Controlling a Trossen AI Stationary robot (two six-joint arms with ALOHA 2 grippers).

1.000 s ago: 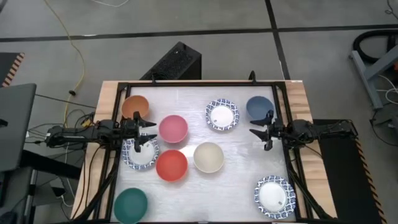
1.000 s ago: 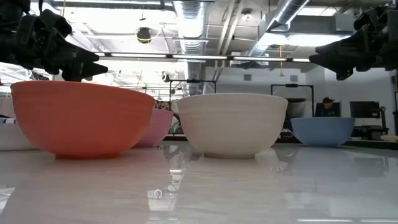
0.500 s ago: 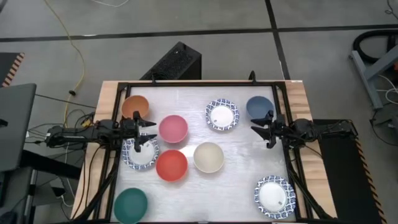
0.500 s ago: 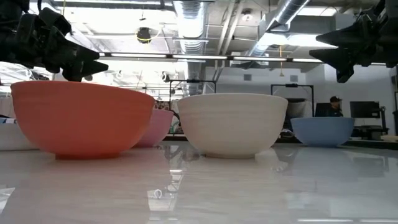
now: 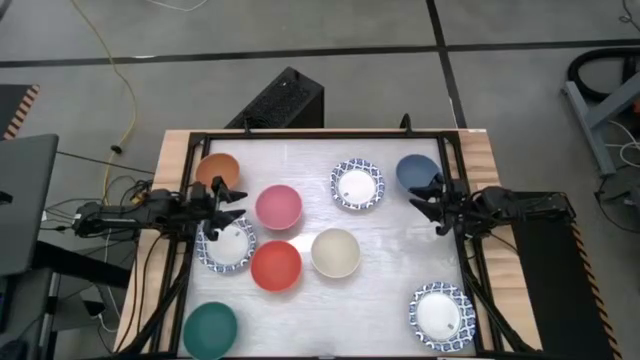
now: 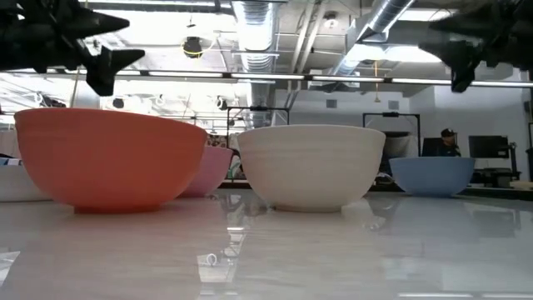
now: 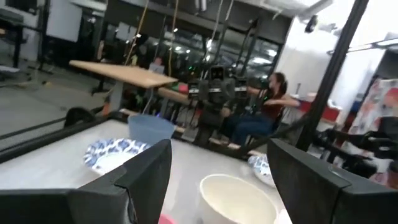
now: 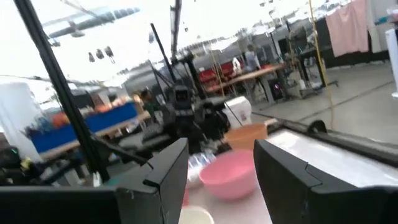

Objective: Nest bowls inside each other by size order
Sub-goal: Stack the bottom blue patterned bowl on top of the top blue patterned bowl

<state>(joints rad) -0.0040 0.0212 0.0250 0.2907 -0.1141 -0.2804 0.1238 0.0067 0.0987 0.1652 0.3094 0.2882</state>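
Nine bowls stand apart on the white table, each on its base. The orange bowl (image 5: 217,170), pink bowl (image 5: 278,206), red bowl (image 5: 275,266), cream bowl (image 5: 335,252), dark green bowl (image 5: 210,330) and blue bowl (image 5: 414,171) are plain. Three white bowls have blue-patterned rims: one at the far middle (image 5: 357,185), one at the left (image 5: 228,247), one at the near right (image 5: 441,316). My left gripper (image 5: 228,205) is open and empty, above the left patterned bowl's far rim, beside the pink bowl. My right gripper (image 5: 427,208) is open and empty, just near of the blue bowl.
A black frame (image 5: 300,134) runs around the table's far and side edges. Bare tabletop lies between the cream bowl and the near-right patterned bowl and along the near edge. People sit at benches beyond the table in the left wrist view (image 7: 267,106).
Both grippers have risen, open and empty. My left gripper has levelled out. My right gripper has drawn back toward the right edge. No bowl has moved.
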